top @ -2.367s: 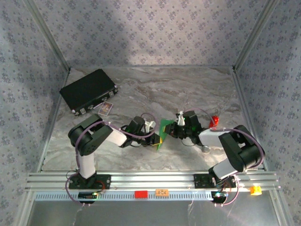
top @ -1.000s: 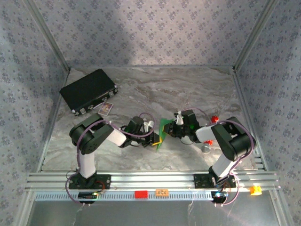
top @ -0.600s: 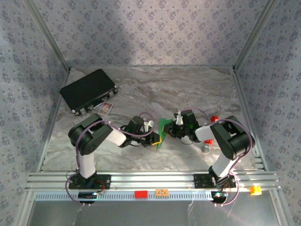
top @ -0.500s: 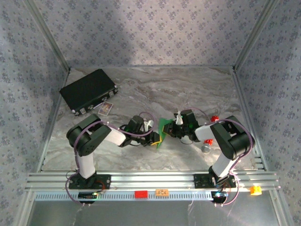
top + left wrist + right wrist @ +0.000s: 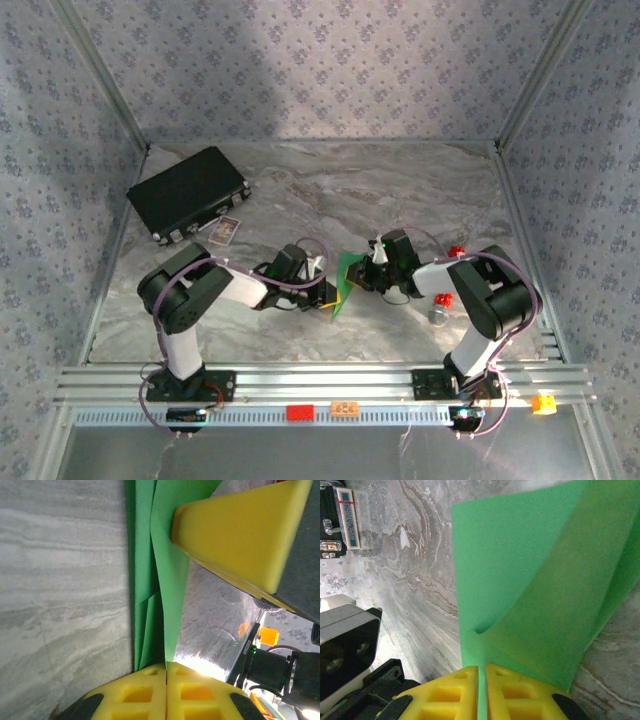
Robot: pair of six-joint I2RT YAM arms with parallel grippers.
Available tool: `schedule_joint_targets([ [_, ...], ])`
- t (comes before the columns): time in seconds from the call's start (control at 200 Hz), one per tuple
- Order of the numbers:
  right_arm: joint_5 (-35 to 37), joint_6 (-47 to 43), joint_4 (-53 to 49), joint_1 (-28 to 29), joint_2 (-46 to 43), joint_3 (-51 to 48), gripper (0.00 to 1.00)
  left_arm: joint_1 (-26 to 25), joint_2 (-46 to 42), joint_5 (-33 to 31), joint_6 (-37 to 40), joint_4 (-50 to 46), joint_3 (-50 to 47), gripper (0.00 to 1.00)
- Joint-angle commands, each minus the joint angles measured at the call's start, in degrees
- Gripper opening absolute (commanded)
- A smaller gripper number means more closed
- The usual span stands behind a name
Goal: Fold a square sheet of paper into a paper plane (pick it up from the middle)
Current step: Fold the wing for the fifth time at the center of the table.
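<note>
Patterned grey-blue walls [image 5: 300,70] close in a marbled grey desk [image 5: 400,190] on three sides, and a metal rail [image 5: 320,380] runs along its near edge. At the back left lies a black case [image 5: 187,192] with a small card [image 5: 227,231] just beside it. Mid-desk, the left jaws are clenched on one edge of the folded green sheet of paper [image 5: 346,278]. The right jaws pinch it from the other side. A small red cylinder [image 5: 456,251] stands further right.
</note>
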Motion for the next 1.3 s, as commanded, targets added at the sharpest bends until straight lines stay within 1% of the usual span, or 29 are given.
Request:
schedule_joint_targets([
  [0.0,6.87,-0.57,-6.41,0.68,2.90,-0.78,0.15,-0.28,-1.56,0.06,3.26,-9.87,-0.15,0.10],
  [0.045,7.06,-0.42,-6.59,0.71,2.90,-0.71,0.15,-0.36,-1.91,-0.01,4.01,-11.42,0.07,0.09],
  [0.12,7.43,-0.35,-6.74,0.80,2.80,-0.80,0.15,-0.63,-2.14,0.64,4.81,-11.99,0.04,0.03],
  [0.23,7.78,-0.30,-7.10,0.82,2.82,-0.78,0.15,-0.73,-1.88,2.71,5.83,-12.93,0.48,0.01],
  [0.26,7.88,-0.11,-7.18,0.77,2.70,-0.84,0.15,-0.74,-1.95,2.98,6.26,-13.77,0.68,0.02],
  [0.32,8.02,-0.04,-7.23,0.86,2.55,-0.94,0.15,-0.74,-2.46,2.37,6.68,-14.86,0.49,0.08],
  [0.345,8.10,-0.02,-7.39,0.92,2.52,-0.92,0.15,-0.74,-2.69,2.20,6.73,-15.01,0.43,0.10],
  [0.565,8.38,0.02,-7.85,0.86,2.60,-0.69,0.15,-0.89,-3.37,1.88,8.37,-18.23,0.95,0.11],
  [0.685,8.47,0.07,-7.85,0.95,2.93,-0.75,0.15,-1.06,-3.46,2.12,8.67,-18.45,0.95,0.09],
  [0.775,8.47,0.18,-7.73,1.07,3.14,-0.78,0.15,-1.05,-3.53,2.35,9.23,-18.89,1.05,0.14],
  [0.904,8.64,0.47,-7.67,1.21,3.23,-0.77,0.14,-1.25,-3.63,2.19,9.91,-20.05,1.47,0.14],
  [1.019,8.82,0.55,-7.60,1.36,3.31,-0.82,0.14,-1.68,-3.90,0.65,11.29,-22.96,2.39,0.10],
  [1.134,8.86,0.57,-7.56,1.48,3.31,-0.81,0.15,-2.08,-3.60,0.45,12.18,-24.54,3.06,0.08],
  [1.299,9.00,0.66,-7.66,1.55,3.31,-0.86,0.15,-2.68,-4.24,-1.25,14.02,-27.85,3.68,0.07],
])
